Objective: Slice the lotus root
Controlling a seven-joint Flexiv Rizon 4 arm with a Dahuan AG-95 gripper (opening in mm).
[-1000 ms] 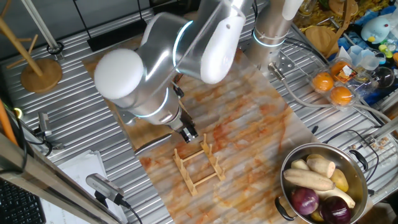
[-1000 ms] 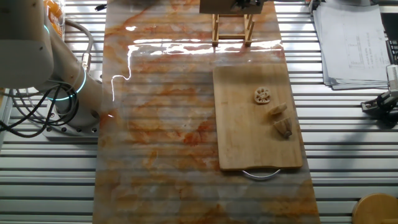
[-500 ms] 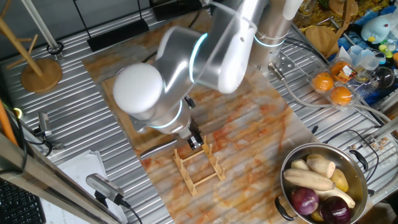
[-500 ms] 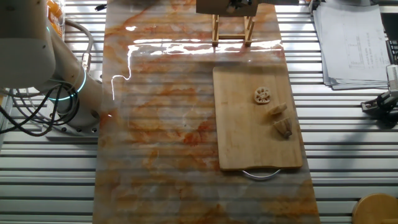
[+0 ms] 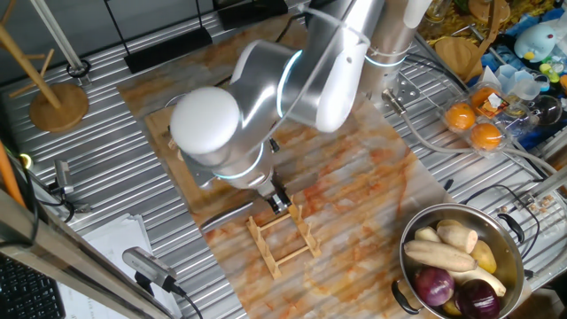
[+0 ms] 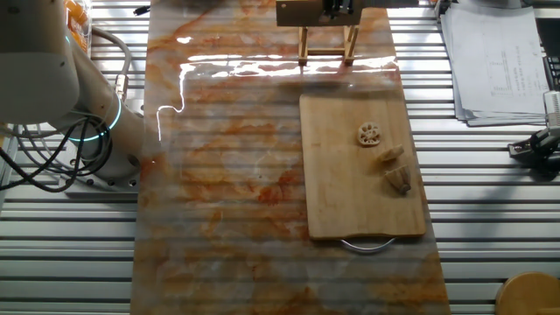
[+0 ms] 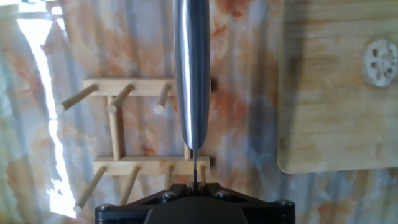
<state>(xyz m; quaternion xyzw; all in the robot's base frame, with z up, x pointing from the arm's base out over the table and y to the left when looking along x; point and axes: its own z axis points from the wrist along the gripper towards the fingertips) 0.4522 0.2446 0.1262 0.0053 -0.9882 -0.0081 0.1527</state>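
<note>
Claw (image 7: 194, 186) pinches a knife (image 7: 191, 74) edge-down over the wooden rack (image 7: 140, 146), prob. so the blade lines up w/ a slot, while the lotus root (image 6: 398, 179) w/ cut slices sits well apart on the cutting board (image 6: 350, 192).

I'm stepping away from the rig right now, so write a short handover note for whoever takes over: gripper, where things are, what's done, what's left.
Gripper: shut on the knife, blade held over the wooden rack, beside the cutting board, not over it.
Lotus root: one round slice with holes and two stubby pieces lie on the board, untouched by the arm.
Done: at least one slice is cut.
Left: whether the knife is heading out or back to the rack cannot be told; the remaining chunks are uncut.
</note>
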